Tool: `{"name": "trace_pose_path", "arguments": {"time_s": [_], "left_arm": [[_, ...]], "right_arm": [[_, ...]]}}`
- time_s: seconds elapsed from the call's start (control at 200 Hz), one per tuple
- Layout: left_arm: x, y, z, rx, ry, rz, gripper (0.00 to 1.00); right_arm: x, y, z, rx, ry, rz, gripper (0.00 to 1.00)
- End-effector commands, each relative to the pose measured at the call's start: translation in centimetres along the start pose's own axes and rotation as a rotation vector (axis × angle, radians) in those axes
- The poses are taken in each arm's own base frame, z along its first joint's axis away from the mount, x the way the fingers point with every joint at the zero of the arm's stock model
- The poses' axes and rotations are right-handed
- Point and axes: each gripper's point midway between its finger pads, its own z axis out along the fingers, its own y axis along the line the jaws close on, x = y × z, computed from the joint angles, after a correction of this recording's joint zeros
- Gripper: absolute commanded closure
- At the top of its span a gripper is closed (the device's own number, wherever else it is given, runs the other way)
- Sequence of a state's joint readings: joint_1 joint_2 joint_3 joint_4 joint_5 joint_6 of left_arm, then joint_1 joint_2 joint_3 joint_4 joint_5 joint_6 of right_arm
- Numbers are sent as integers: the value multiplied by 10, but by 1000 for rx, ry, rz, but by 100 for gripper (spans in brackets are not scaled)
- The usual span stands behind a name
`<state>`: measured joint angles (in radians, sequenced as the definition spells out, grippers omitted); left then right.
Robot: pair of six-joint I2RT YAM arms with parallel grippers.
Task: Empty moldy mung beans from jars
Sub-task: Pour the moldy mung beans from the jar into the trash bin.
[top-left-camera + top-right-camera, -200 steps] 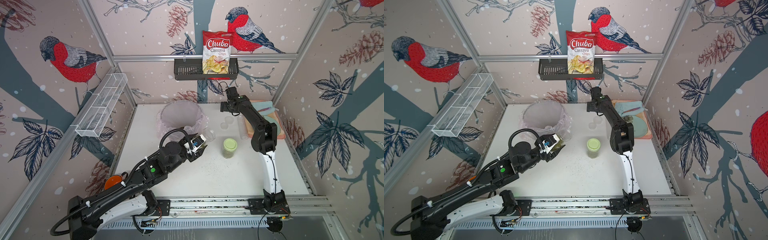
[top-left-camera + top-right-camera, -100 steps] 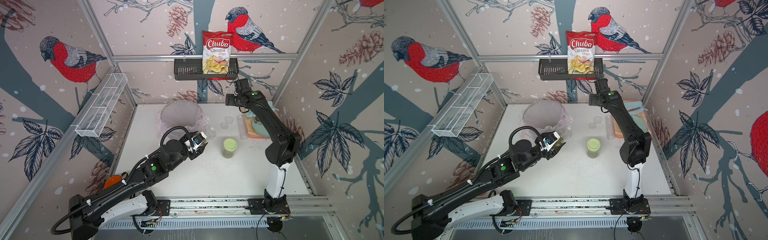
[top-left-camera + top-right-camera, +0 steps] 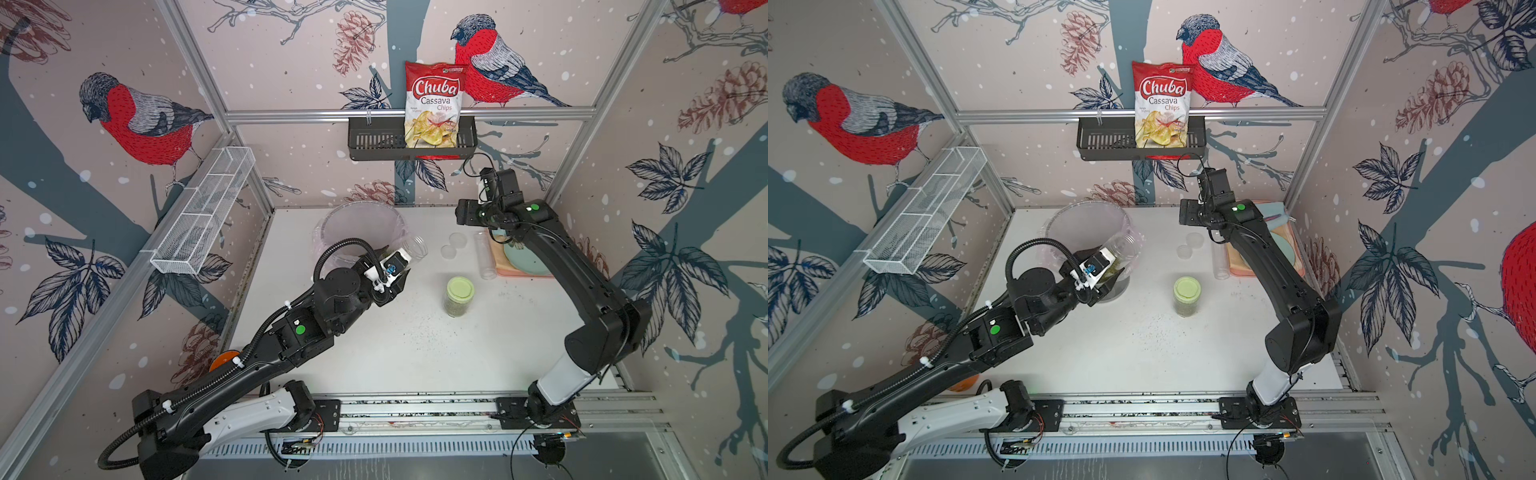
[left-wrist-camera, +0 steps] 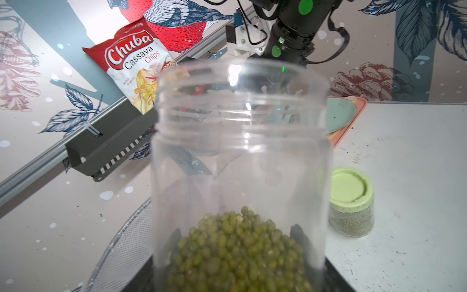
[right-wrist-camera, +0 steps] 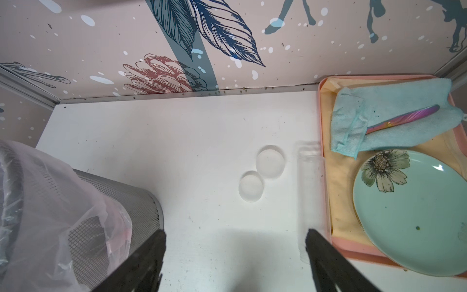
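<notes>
Left wrist view fills with a short clear plastic jar (image 4: 240, 151), lidless, its threaded mouth pointing away from the camera, with olive-green mung beans (image 4: 240, 252) heaped at the base end nearest the wrist. The left gripper (image 3: 395, 268) is clamped on that jar's lower part, dark fingers (image 4: 333, 275) showing at either side of it. In both top views the jar (image 3: 1126, 251) is tilted in the air, mouth higher than base, at the right edge of the grey mesh bin lined with a thin pinkish plastic bag (image 3: 357, 210); whether it hangs over the rim or just beside it cannot be told. A small glass jar with a pale green lid (image 3: 458, 296) stands upright and closed on the white table (image 3: 415, 357), beans visible through its wall, apart from the held jar. Fine dark specks lie scattered on the table near it. The right gripper (image 5: 235, 233) hangs above the back of the table, fingers spread wide with nothing between them. Below it lie two round clear lids (image 5: 270, 161), touching each other, and a tall narrow clear tube (image 5: 312, 197) just beside a pink tray (image 5: 322, 106). The tray carries a teal plate with a flower print (image 5: 414, 215) and a light blue cloth (image 5: 394, 106) with an iridescent utensil (image 5: 404, 117) on it. A red bag of cassava chips (image 3: 434, 104) stands in a black wall basket (image 3: 374, 143).
</notes>
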<state>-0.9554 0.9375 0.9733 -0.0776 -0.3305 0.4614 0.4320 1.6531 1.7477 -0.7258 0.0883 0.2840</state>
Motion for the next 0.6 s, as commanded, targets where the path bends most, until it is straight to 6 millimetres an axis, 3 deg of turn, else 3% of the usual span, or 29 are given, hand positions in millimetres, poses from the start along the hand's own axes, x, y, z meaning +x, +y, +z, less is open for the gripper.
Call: {"name": "trace_pose_path", "arguments": {"time_s": [0.0,0.115,0.14,0.36,0.595], "left_arm": [[-7,26,-4,-116,4,51,90],[4,42,-4,-170,44,63,91],[-5,52,-7,-190,27,52,90],[-3,80,-13,-267,30,43,92],[-10,123,-19,-381,42,71,92]], "right_arm": [[-14,10,-9,-58,-62,5,12],[-17,6,-5,-48,-50,4,13],[-18,6,-5,-49,-48,4,13],[-39,20,-12,-119,-82,-10,12],[-69,72,-8,-355,-110,-43,12]]}}
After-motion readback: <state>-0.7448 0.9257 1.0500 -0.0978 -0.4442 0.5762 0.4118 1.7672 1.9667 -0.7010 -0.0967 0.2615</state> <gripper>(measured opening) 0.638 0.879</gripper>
